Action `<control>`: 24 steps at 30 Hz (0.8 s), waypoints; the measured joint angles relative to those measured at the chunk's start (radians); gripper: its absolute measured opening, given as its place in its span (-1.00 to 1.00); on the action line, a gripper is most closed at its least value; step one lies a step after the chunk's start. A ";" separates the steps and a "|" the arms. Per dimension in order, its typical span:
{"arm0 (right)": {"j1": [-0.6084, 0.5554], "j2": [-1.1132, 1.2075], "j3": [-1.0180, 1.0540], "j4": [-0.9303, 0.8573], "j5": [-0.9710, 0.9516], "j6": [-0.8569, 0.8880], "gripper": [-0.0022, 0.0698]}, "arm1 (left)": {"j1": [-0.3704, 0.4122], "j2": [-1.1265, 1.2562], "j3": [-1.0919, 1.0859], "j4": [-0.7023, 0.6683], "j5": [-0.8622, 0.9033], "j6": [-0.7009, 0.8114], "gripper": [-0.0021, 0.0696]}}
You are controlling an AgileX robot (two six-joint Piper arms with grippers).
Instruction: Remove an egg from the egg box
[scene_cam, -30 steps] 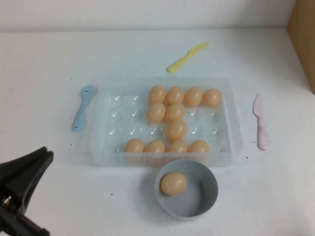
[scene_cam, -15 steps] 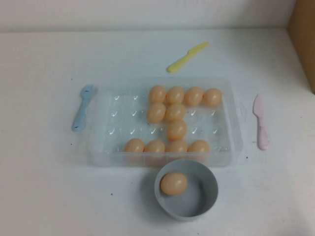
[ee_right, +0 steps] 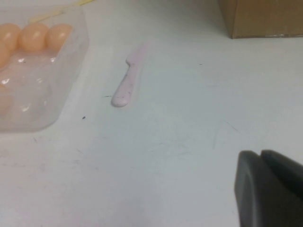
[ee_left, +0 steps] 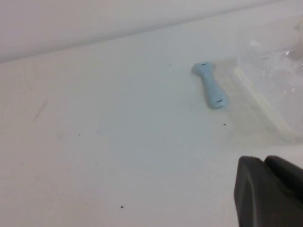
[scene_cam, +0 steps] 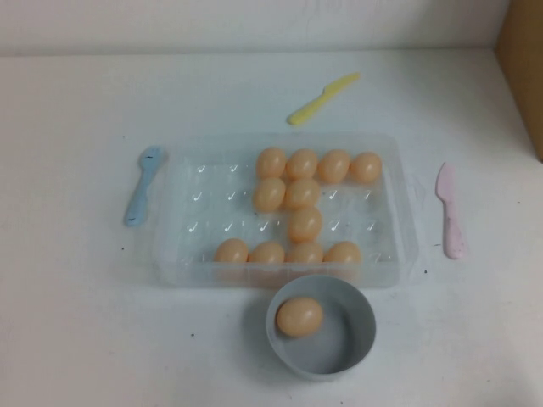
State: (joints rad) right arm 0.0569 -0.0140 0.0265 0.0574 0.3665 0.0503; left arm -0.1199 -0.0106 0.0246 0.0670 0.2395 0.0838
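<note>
The clear plastic egg box (scene_cam: pixel 182 246) lies mid-table and holds several pale orange eggs, among them one in the middle (scene_cam: pixel 304 224). One egg (scene_cam: pixel 299 316) lies in the round grey-blue bowl (scene_cam: pixel 361 331) just in front of the box. Neither gripper shows in the high view. My left gripper (ee_left: pixel 265 161) is shut and empty above bare table, to the left of the box corner (ee_left: pixel 270 94). My right gripper (ee_right: pixel 260 153) is shut and empty above bare table, to the right of the box (ee_right: pixel 61 90), where five eggs (ee_right: pixel 33 38) show.
A blue fork (scene_cam: pixel 142 185) lies left of the box, a yellow knife (scene_cam: pixel 322 97) behind it, and a pink knife (scene_cam: pixel 450 210) to its right. A cardboard box (scene_cam: pixel 522 68) stands at the far right edge. The fork handle (ee_left: pixel 210 87) shows in the left wrist view.
My left gripper, seen at the bottom left of the high view a second ago, has drawn back out of that view. The eggs, box and bowl have not moved.
</note>
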 joint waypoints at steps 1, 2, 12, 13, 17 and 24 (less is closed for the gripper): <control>0.000 0.000 0.000 0.000 0.000 0.000 -0.99 | 0.010 0.000 0.000 0.000 0.005 0.000 -0.95; 0.000 0.000 0.000 0.000 0.000 0.000 -0.99 | 0.020 0.000 0.000 0.000 0.012 0.000 -0.95; 0.000 0.000 0.000 0.000 0.000 0.000 -0.99 | 0.092 0.000 0.002 0.000 0.132 0.000 -0.95; 0.000 0.000 0.000 0.000 0.000 0.000 -0.99 | 0.092 0.000 0.002 0.000 0.134 0.000 -0.95; 0.000 0.000 0.000 0.000 0.000 0.000 -0.99 | 0.092 0.000 0.002 0.000 0.134 0.000 -0.95; 0.000 0.000 0.000 0.000 0.000 0.000 -0.99 | 0.092 0.000 0.002 -0.003 0.134 0.000 -0.95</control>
State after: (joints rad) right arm 0.0569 -0.0140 0.0265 0.0574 0.3665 0.0503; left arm -0.0277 -0.0106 0.0261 0.0637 0.3732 0.0838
